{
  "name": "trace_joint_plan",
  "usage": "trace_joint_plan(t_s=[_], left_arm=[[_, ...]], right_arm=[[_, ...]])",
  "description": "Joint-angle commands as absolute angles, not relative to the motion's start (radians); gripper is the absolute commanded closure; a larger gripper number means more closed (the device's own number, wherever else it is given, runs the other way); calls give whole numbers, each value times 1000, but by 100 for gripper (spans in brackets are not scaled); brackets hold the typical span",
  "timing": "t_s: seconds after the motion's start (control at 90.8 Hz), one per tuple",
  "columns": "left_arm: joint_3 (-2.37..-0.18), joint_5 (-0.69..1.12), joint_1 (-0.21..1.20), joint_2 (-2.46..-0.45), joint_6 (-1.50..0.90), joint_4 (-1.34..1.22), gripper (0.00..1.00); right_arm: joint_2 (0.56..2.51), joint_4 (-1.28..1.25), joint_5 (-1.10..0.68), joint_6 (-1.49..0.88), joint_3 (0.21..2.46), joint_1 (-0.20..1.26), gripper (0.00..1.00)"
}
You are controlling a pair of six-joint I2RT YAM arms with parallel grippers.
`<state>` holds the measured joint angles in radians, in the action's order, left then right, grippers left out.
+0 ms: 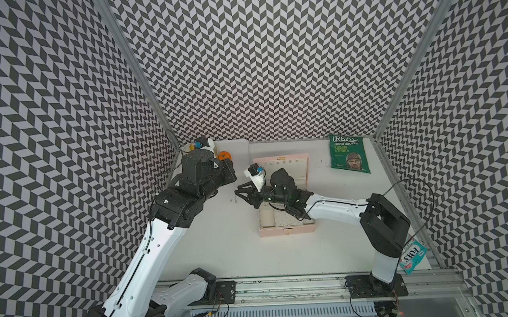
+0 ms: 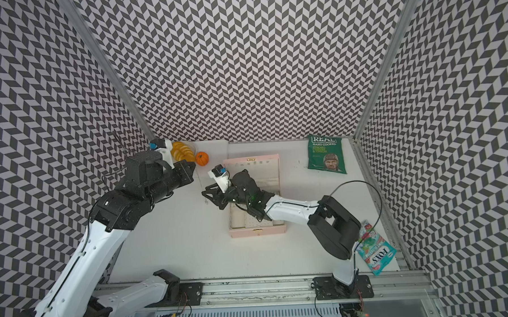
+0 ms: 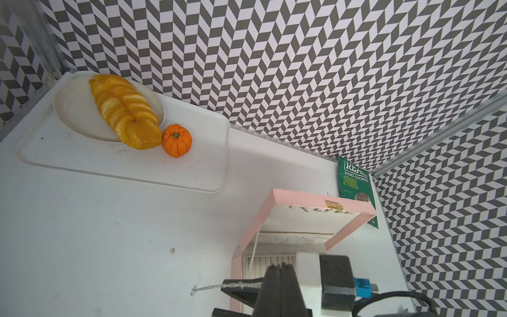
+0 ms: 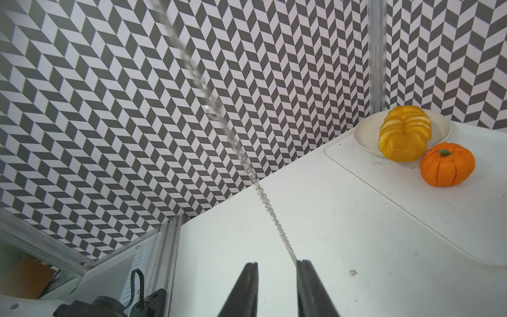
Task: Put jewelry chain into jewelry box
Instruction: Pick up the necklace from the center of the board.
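Observation:
The jewelry box (image 1: 288,230) (image 2: 257,232) is pale pink and stands open mid-table, its lid (image 3: 258,216) raised. My right arm reaches across it. The right gripper (image 1: 237,192) (image 2: 203,193) (image 4: 277,264) hangs just left of the box above the table, jaws apart with a clear gap. The thin silver jewelry chain (image 4: 274,219) (image 3: 211,287) hangs from my left gripper down to the right gripper's open jaws, with a small pendant (image 3: 194,289) at its free end. My left gripper (image 3: 279,265) (image 1: 231,172) is shut on the chain, raised left of the box.
A white tray (image 3: 192,175) at the back left carries a plate (image 3: 74,115) of sliced yellow food and a small orange pumpkin (image 3: 176,140). A green crisp bag (image 1: 347,153) lies back right. A Fox's sweet bag (image 2: 376,252) lies front right.

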<state>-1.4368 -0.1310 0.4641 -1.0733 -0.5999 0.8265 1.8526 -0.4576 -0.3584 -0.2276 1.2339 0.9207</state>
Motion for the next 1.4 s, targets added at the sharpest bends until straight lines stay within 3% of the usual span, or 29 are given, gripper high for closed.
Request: trace_joint_plan(t_s=[0.0, 0.242, 0.43, 0.551, 0.826, 1.267, 1.388], left_arm=[[-1467, -117, 467, -1062, -603, 824, 100], [-1470, -117, 467, -1063, -604, 824, 100], [-1471, -118, 467, -1065, -603, 824, 100], [-1474, -120, 467, -1064, -605, 825, 100], [-1472, -125, 468, -1059, -605, 827, 100], [-1448, -106, 467, -1045, -616, 811, 100], [-1457, -97, 468, -1043, -615, 811, 100]], right_arm=[[1875, -509, -365, -227, 1270, 929, 70], [1882, -508, -355, -224, 1271, 928, 69], [1875, -512, -356, -225, 1258, 928, 79], [1872, -515, -355, -228, 1244, 929, 79], [1872, -516, -356, -235, 1244, 928, 100], [1863, -513, -356, -237, 1237, 929, 100], [1876, -511, -356, -242, 1253, 928, 91]])
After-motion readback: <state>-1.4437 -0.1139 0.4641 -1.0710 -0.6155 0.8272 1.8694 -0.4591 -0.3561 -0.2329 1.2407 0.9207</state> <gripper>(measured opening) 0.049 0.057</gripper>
